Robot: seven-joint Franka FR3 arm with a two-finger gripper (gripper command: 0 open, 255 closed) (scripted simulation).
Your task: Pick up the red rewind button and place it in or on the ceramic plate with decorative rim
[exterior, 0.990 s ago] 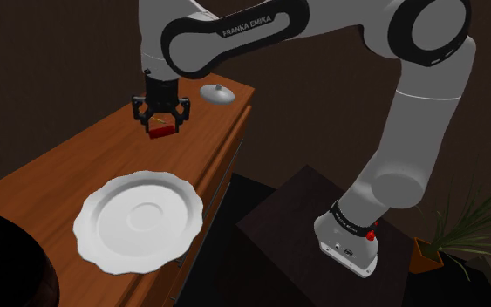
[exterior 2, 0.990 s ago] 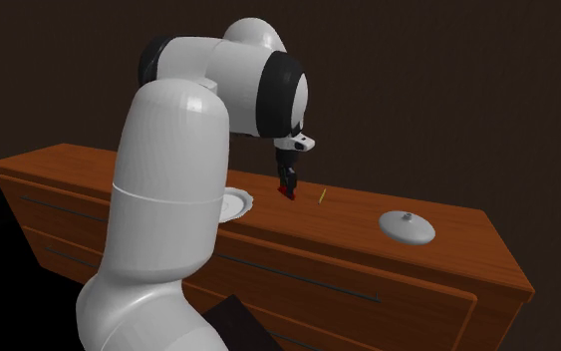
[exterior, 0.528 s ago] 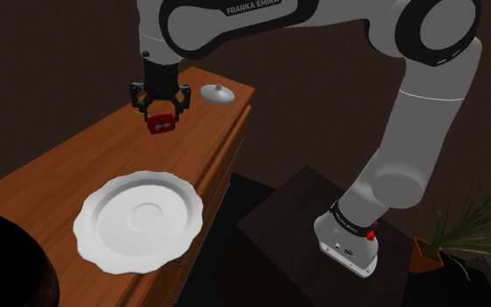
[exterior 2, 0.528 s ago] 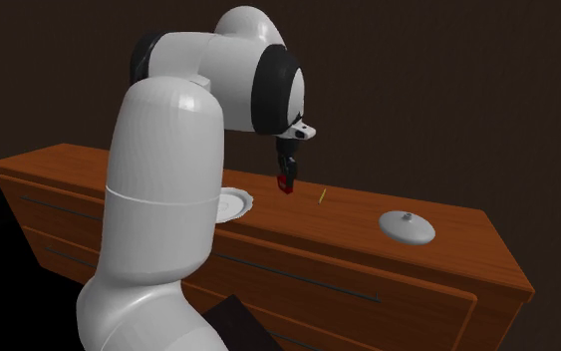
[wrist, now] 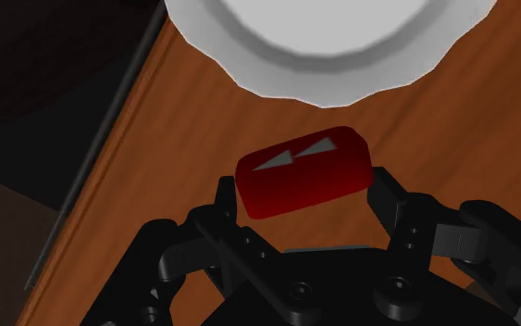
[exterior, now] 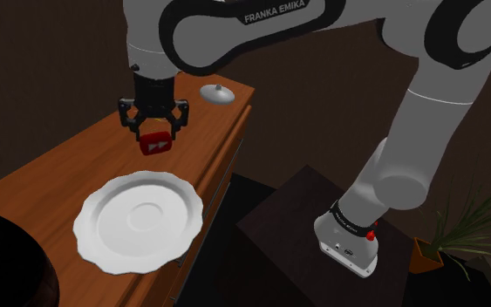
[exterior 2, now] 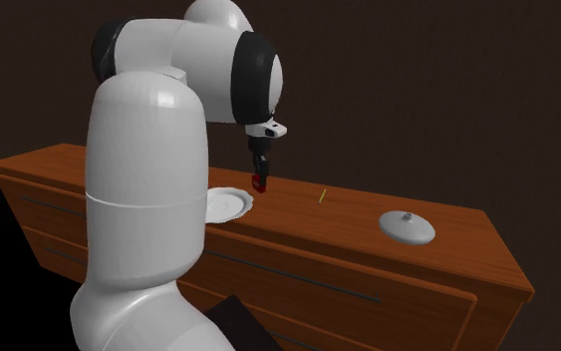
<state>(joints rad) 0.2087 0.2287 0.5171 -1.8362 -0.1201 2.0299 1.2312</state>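
My black gripper (exterior: 154,138) is shut on the red rewind button (exterior: 155,144), a small red block with two white arrows (wrist: 304,171). It hangs in the air above the wooden dresser top (exterior: 60,166). The white plate with a scalloped rim (exterior: 139,219) lies on the dresser nearer the shoulder view's lower left, a short way past the button. In the wrist view the two fingers (wrist: 390,199) clasp the button's ends, and the plate's rim (wrist: 323,79) shows just beyond it. In the second exterior view the gripper (exterior 2: 259,179) hovers beside the plate (exterior 2: 228,203).
A small white lid with a knob (exterior: 216,93) rests at the dresser's far end (exterior 2: 406,226). A thin yellow stick (exterior 2: 322,195) lies on the top. The dark stand (exterior: 304,227) and a potted plant (exterior: 448,240) sit at the shoulder view's lower right.
The gripper has carried the button up off the dresser and toward the plate. The button has turned so its arrow face shows.
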